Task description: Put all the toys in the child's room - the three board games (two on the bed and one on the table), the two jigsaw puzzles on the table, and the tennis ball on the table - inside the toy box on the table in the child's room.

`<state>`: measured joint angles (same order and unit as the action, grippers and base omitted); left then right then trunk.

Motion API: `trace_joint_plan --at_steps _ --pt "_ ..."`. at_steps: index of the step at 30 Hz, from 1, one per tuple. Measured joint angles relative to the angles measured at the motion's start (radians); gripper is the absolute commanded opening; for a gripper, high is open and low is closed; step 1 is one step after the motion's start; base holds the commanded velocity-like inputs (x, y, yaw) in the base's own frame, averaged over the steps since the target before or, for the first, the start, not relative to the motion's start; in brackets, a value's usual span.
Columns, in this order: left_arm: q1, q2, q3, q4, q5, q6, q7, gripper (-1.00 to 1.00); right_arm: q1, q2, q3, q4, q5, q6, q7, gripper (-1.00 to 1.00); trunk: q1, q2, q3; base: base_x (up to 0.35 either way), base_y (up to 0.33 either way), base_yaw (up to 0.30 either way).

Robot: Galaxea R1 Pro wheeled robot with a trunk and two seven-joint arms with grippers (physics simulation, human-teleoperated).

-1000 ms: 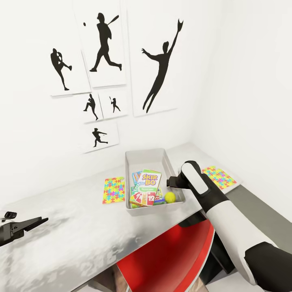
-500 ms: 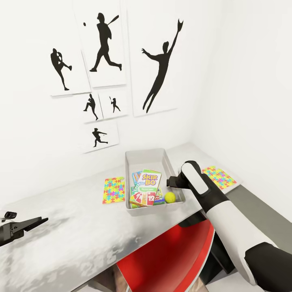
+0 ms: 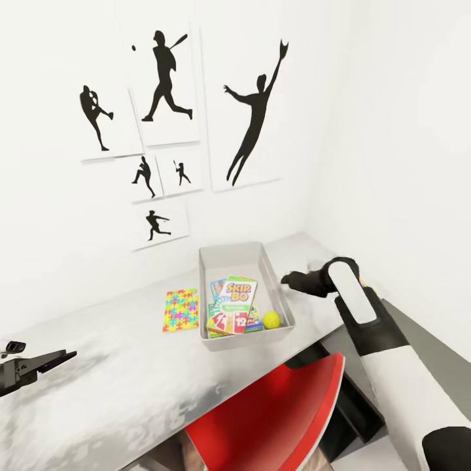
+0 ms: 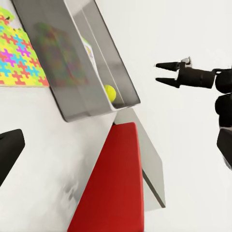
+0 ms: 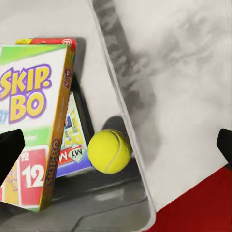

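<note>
A light grey, shallow plastic toy box with flared sides (image 3: pixel 243 256) sits on the pale speckled bench (image 3: pixel 118 366) near its far edge. Inside lie stacked printed cardboard board games (image 3: pixel 233 305) and a fuzzy yellow tennis ball (image 3: pixel 271 319). One square multicolour jigsaw puzzle (image 3: pixel 180 309) lies flat just beside the box. The right end effector (image 4: pixel 164 73) hangs empty, fingers parted; the left end effector (image 3: pixel 29 366) is cut off, its state unclear.
</note>
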<state>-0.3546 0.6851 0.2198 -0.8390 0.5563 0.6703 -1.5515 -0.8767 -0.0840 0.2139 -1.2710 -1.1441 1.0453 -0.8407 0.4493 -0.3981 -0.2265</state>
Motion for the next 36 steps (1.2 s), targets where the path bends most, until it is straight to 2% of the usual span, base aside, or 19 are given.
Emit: trace_joint_plan --at_steps 2,3,6,10,14,17,18,21,22,23,29,33,36 --pt "0.0 0.0 0.0 0.0 0.0 0.0 0.0 1.0 0.046 -0.028 -0.046 -0.062 -0.059 0.0 0.018 1.0 0.0 0.0 0.003 0.0 0.0 -0.089" --pt "0.0 0.0 0.0 0.0 0.0 -0.001 0.0 1.0 0.08 -0.045 -0.075 -0.099 -0.102 0.0 0.027 1.0 0.0 0.0 0.005 0.0 0.0 -0.094" --pt "-0.001 0.0 0.0 0.0 0.0 -0.007 -0.001 1.0 0.158 -0.083 -0.13 -0.172 -0.19 0.0 0.042 1.0 0.0 0.0 0.009 0.0 0.0 -0.111" --pt "-0.001 0.0 0.0 0.0 0.0 -0.023 -0.004 1.0 0.244 -0.116 -0.187 -0.236 -0.261 0.001 0.064 1.0 0.0 0.0 0.015 0.0 0.0 -0.131" --pt "-0.001 0.0 0.0 0.0 0.0 -0.032 -0.006 1.0 0.335 -0.133 -0.255 -0.279 -0.31 -0.001 0.122 1.0 0.0 0.0 0.021 0.0 0.0 -0.145" --pt "-0.001 0.0 0.0 0.0 0.0 -0.036 -0.006 1.0 0.405 -0.138 -0.312 -0.294 -0.33 -0.001 0.203 1.0 0.0 0.0 0.026 0.0 0.0 -0.152" --pt "0.0 0.0 0.0 0.0 0.0 -0.037 -0.006 1.0 0.452 -0.141 -0.349 -0.3 -0.335 -0.001 0.273 1.0 0.0 0.0 0.028 0.0 0.0 -0.154" --pt "-0.001 0.0 0.0 0.0 0.0 -0.038 -0.006 1.0 0.527 -0.143 -0.402 -0.305 -0.339 -0.001 0.401 1.0 0.0 0.0 0.032 0.0 0.0 -0.155" --pt "0.0 0.0 0.0 0.0 0.0 -0.039 -0.007 1.0 0.574 -0.143 -0.43 -0.307 -0.336 -0.001 0.489 1.0 0.0 0.0 0.034 0.0 0.0 -0.155" --pt "0.0 0.0 0.0 0.0 0.0 -0.039 -0.007 1.0 0.599 -0.144 -0.443 -0.307 -0.337 -0.001 0.535 1.0 0.0 0.0 0.035 0.0 0.0 -0.156" --pt "0.0 0.0 0.0 0.0 0.0 -0.04 -0.007 1.0 0.711 -0.144 -0.492 -0.309 -0.327 -0.002 0.752 1.0 0.0 0.0 0.045 0.0 0.0 -0.156" --pt "-0.001 0.0 0.0 0.0 0.0 -0.04 -0.007 1.0 0.759 -0.141 -0.504 -0.307 -0.316 -0.003 0.836 1.0 0.0 0.0 0.051 0.0 0.0 -0.156" --pt "0.0 0.0 0.0 0.001 0.0 -0.04 -0.007 1.0 0.809 -0.135 -0.51 -0.303 -0.287 -0.004 0.902 1.0 0.0 0.0 0.055 0.0 0.0 -0.156"
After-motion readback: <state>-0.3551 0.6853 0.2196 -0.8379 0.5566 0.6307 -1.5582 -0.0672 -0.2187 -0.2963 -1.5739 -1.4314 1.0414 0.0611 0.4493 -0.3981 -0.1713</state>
